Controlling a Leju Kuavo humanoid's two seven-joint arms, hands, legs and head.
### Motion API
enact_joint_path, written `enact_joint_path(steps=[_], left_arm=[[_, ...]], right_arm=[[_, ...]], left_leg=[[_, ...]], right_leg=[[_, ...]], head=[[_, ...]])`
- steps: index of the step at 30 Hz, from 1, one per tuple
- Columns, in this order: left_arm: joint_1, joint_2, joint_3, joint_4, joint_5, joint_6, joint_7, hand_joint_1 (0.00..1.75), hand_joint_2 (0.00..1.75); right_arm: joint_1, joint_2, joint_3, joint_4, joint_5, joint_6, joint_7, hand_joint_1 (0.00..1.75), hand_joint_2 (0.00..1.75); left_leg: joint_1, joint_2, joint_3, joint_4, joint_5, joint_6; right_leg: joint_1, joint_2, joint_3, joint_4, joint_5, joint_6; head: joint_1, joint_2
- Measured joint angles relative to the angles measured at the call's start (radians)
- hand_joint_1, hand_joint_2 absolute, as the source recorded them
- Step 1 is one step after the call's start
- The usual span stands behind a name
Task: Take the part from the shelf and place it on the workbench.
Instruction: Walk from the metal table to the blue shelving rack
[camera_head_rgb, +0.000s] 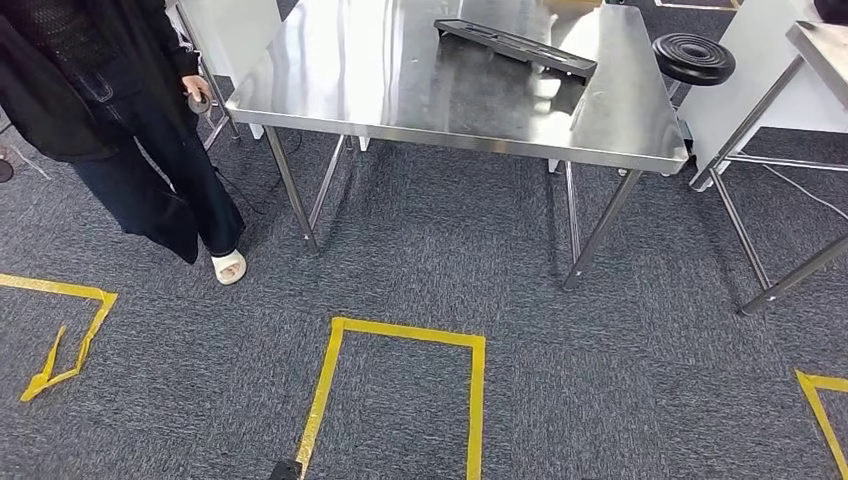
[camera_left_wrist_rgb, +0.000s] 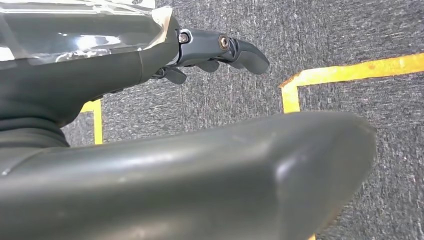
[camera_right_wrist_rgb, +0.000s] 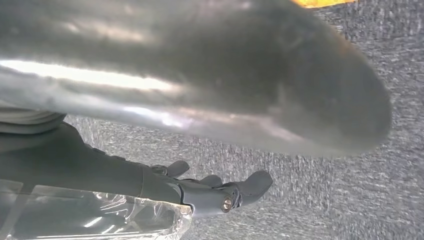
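Observation:
A long, flat black part (camera_head_rgb: 515, 47) lies on the steel workbench (camera_head_rgb: 400, 100), towards its far right side. My left hand (camera_left_wrist_rgb: 125, 65) hangs over the grey carpet, its fingers (camera_left_wrist_rgb: 240, 50) stretched out and apart, holding nothing. My right hand (camera_right_wrist_rgb: 125, 175) hangs over the carpet too, its fingers (camera_right_wrist_rgb: 245, 190) extended and empty. In both wrist views the thick grey thumb takes up much of the picture.
A person in dark clothes (camera_head_rgb: 120, 120) stands at the workbench's left corner, holding a small object. A round black disc (camera_head_rgb: 693, 57) sits to the right of the bench, beside a second steel table (camera_head_rgb: 820, 40). Yellow tape (camera_head_rgb: 400, 335) marks squares on the carpet.

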Motion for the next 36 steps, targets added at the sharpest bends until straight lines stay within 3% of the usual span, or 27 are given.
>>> enact_joint_path(steps=[2, 5, 7, 10, 11, 12, 14, 16, 17, 19, 20, 21, 23, 25, 26, 27, 29, 31, 32, 34, 36], left_arm=[[-0.001, 0.000, 0.001, 0.000, 0.002, 0.001, -0.008, 0.00, 0.00], [0.005, 0.000, 0.003, 0.000, 0.005, 0.001, -0.016, 0.00, 0.00], [0.006, 0.000, 0.003, 0.000, 0.006, -0.001, -0.018, 0.00, 0.00], [0.007, 0.000, 0.004, 0.000, 0.007, -0.004, -0.020, 0.00, 0.00], [0.008, 0.000, 0.004, 0.000, 0.007, -0.005, -0.020, 0.00, 0.00], [0.008, 0.001, 0.004, 0.000, 0.007, -0.005, -0.020, 0.00, 0.00], [0.008, 0.000, 0.004, 0.000, 0.006, -0.005, -0.020, 0.00, 0.00], [0.006, -0.001, 0.004, 0.000, 0.005, -0.006, -0.020, 0.00, 0.00], [0.006, -0.002, 0.004, 0.000, 0.004, -0.007, -0.020, 0.00, 0.00], [0.007, -0.001, 0.004, 0.000, 0.004, -0.009, -0.020, 0.00, 0.00], [0.008, -0.001, 0.004, 0.000, 0.004, -0.010, -0.020, 0.00, 0.00], [0.008, 0.000, 0.004, 0.000, 0.004, -0.010, -0.020, 0.00, 0.00], [0.007, 0.000, 0.004, 0.000, 0.004, -0.010, -0.021, 0.00, 0.00], [0.008, 0.000, 0.004, 0.000, 0.004, -0.010, -0.023, 0.00, 0.00], [0.009, 0.001, 0.004, 0.000, 0.004, -0.010, -0.023, 0.00, 0.00], [0.010, 0.001, 0.004, 0.000, 0.004, -0.010, -0.024, 0.00, 0.00], [0.010, 0.002, 0.004, 0.000, 0.004, -0.010, -0.024, 0.00, 0.00], [0.005, 0.002, 0.004, 0.000, 0.004, -0.010, -0.025, 0.00, 0.00], [0.003, 0.002, 0.004, 0.000, 0.004, -0.010, -0.025, 0.00, 0.00], [0.002, 0.003, 0.004, -0.001, 0.005, -0.010, -0.025, 0.00, 0.00], [0.004, 0.004, 0.005, -0.001, 0.007, -0.010, -0.025, 0.00, 0.00]], right_arm=[[-0.002, 0.000, 0.000, 0.000, 0.004, 0.000, 0.002, 0.00, 0.00], [0.000, 0.001, 0.001, 0.000, 0.009, 0.000, 0.006, 0.00, 0.00], [0.002, 0.002, 0.001, 0.000, 0.013, 0.000, 0.006, 0.00, 0.00], [0.003, 0.002, 0.002, 0.000, 0.016, -0.001, 0.006, 0.00, 0.00], [0.004, 0.002, 0.002, 0.000, 0.016, -0.001, 0.006, 0.00, 0.00], [0.005, 0.002, 0.002, 0.000, 0.016, -0.002, 0.006, 0.00, 0.00], [0.005, 0.002, 0.002, 0.000, 0.016, -0.002, 0.006, 0.00, 0.00], [0.005, 0.002, 0.002, 0.000, 0.016, -0.002, 0.006, 0.00, 0.00], [0.006, 0.002, 0.002, 0.000, 0.016, -0.002, 0.006, 0.00, 0.00], [0.006, 0.002, 0.001, 0.000, 0.016, -0.003, 0.006, 0.00, 0.00], [0.006, 0.002, 0.001, 0.000, 0.016, -0.003, 0.006, 0.00, 0.00], [0.005, 0.003, 0.001, 0.000, 0.015, -0.003, 0.005, 0.00, 0.00], [0.006, 0.004, 0.001, 0.000, 0.016, -0.003, 0.005, 0.00, 0.00], [0.010, 0.005, 0.001, 0.000, 0.016, -0.003, 0.004, 0.00, 0.00], [0.011, 0.005, 0.001, 0.000, 0.016, -0.003, 0.004, 0.00, 0.00], [0.011, 0.005, 0.001, 0.000, 0.016, -0.003, 0.004, 0.00, 0.00], [0.010, 0.006, 0.001, 0.000, 0.016, -0.004, 0.003, 0.00, 0.00], [0.008, 0.007, 0.001, 0.000, 0.018, -0.004, 0.001, 0.00, 0.00], [0.007, 0.006, 0.001, 0.000, 0.019, -0.004, 0.001, 0.00, 0.00], [0.005, 0.007, 0.001, 0.000, 0.022, -0.003, 0.000, 0.00, 0.00], [0.002, 0.007, 0.002, 0.000, 0.024, -0.003, -0.001, 0.00, 0.00]], left_leg=[[-0.005, -0.003, 0.043, -0.081, -0.033, 0.010], [-0.012, -0.005, 0.029, -0.094, -0.024, 0.042], [-0.013, -0.007, 0.014, -0.097, -0.008, 0.061], [-0.017, -0.018, -0.016, -0.096, 0.015, 0.070], [-0.018, -0.024, -0.025, -0.096, 0.022, 0.068], [-0.018, -0.032, -0.031, -0.095, 0.029, 0.066], [-0.017, -0.050, -0.040, -0.095, 0.042, 0.058], [-0.019, -0.066, -0.050, -0.093, 0.054, 0.047], [-0.019, -0.073, -0.054, -0.093, 0.060, 0.040], [-0.018, -0.089, -0.062, -0.096, 0.070, 0.025], [-0.017, -0.086, -0.067, -0.090, 0.067, 0.020], [-0.018, -0.072, -0.079, -0.071, 0.052, 0.016], [-0.018, -0.030, -0.127, 0.033, -0.015, 0.011], [-0.017, -0.009, -0.181, 0.164, -0.076, 0.005], [-0.016, -0.005, -0.188, 0.192, -0.082, 0.002], [-0.014, 0.000, -0.175, 0.181, -0.071, 0.000], [-0.010, 0.032, -0.091, 0.057, -0.020, 0.000], [-0.012, 0.070, -0.021, -0.057, 0.011, 0.009], [-0.015, 0.078, -0.010, -0.081, 0.014, 0.016], [-0.022, 0.058, -0.019, -0.087, 0.020, 0.034], [-0.020, 0.038, -0.024, -0.094, 0.033, 0.053]], right_leg=[[0.004, -0.001, -0.019, 0.016, 0.009, 0.013], [-0.001, -0.002, -0.036, 0.029, 0.013, 0.032], [-0.004, 0.001, -0.069, 0.100, -0.035, 0.026], [-0.004, 0.007, -0.127, 0.275, -0.125, 0.015], [-0.004, 0.009, -0.122, 0.290, -0.132, 0.019], [-0.005, 0.011, -0.096, 0.265, -0.125, 0.025], [-0.006, 0.036, -0.003, 0.126, -0.091, 0.034], [-0.004, 0.068, 0.062, 0.016, -0.071, 0.033], [-0.001, 0.075, 0.071, -0.003, -0.070, 0.029], [0.000, 0.059, 0.069, -0.003, -0.063, 0.019], [-0.003, 0.049, 0.069, -0.005, -0.058, 0.012], [-0.007, 0.039, 0.068, -0.008, -0.052, 0.003], [-0.009, 0.013, 0.062, -0.010, -0.044, -0.011], [-0.004, -0.016, 0.054, -0.010, -0.040, -0.017], [-0.002, -0.030, 0.050, -0.009, -0.039, -0.018], [-0.002, -0.042, 0.047, -0.009, -0.037, -0.017], [-0.001, -0.065, 0.045, -0.004, -0.037, -0.015], [0.008, -0.084, 0.042, 0.006, -0.040, -0.007], [0.011, -0.092, 0.042, 0.010, -0.041, -0.002], [0.012, -0.111, 0.043, 0.009, -0.039, 0.010], [0.007, -0.091, 0.031, 0.027, -0.053, 0.018]], head=[[0.001, 0.000], [0.003, 0.000], [0.006, 0.000], [0.010, 0.000], [0.010, 0.000], [0.010, 0.000], [0.010, 0.000], [0.010, 0.000], [0.010, 0.000], [0.010, 0.000], [0.009, 0.000], [0.007, 0.000], [0.002, 0.000], [0.001, 0.000], [0.001, 0.000], [0.001, 0.000], [0.000, 0.000], [0.003, 0.000], [0.005, 0.000], [0.009, 0.000], [0.010, 0.000]])
